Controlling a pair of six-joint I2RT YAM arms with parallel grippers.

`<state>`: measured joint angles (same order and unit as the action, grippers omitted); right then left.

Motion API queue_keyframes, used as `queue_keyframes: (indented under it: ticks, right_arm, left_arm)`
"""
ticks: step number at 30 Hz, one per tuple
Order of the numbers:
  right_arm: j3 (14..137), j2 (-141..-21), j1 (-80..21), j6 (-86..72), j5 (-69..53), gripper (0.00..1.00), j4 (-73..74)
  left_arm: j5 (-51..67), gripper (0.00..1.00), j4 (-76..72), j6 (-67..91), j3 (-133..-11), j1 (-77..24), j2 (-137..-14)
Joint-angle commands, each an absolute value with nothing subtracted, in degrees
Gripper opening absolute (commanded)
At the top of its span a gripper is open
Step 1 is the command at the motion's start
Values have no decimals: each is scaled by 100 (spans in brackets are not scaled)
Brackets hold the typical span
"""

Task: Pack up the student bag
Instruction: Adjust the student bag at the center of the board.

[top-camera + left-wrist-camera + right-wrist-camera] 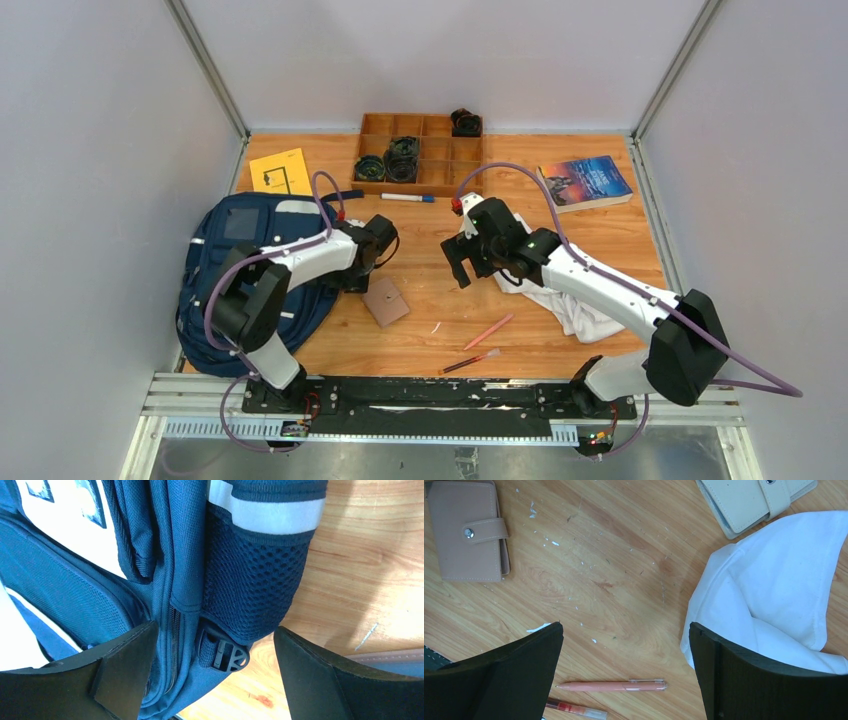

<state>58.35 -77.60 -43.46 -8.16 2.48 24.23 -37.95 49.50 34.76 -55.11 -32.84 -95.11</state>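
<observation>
Left end effector (212,636) and right end effector (624,630) spread; 1 student bag (215,250), 2 wallets (468,530) (754,500), 2 pens (611,685) (574,709), 1 white cloth (774,595).

Left arm (300,262): white link shells, black joint housings.
Right arm (600,285): same white and black, small green light by the wrist.
Cables (505,166): purple, one per arm, red fittings at the far ends.
Left gripper (212,640): matte black fingers (120,680), one with a stepped pad.
Right gripper (624,630): broad, blunt, black wedges.
Base rail (430,395): black plate along the near edge.
</observation>
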Motion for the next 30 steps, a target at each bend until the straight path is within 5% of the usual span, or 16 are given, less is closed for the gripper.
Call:
queue_keyframes:
  ticks: [1,7,11,13,19,30]
  right_arm:
    - [5947,-7754,-4384,-884,207,100,2540]
    - [5905,-7725,-4384,-980,174,100,2579]
    - [5813,-7610,-4385,-1043,89,100,2452]
    - [5818,-7567,-4381,-1049,88,100,2466]
    - [5706,-7348,-4383,-1075,234,100,2481]
    - [5776,-7252,-4379,-1141,258,99,2542]
  left_arm:
    - [-3613,92,4509,3518,-5311,-3278,-9138]
    - [-3726,100,4455,3637,-5186,-3208,-9574]
    - [-3881,87,4594,3825,-5307,-3002,-9727]
    - [-4012,72,4764,3866,-5357,-2955,-9598]
    - [-4488,1,5496,3686,-5655,-2944,-8568]
    - [-5010,0,6302,2529,-7788,-2944,-6240]
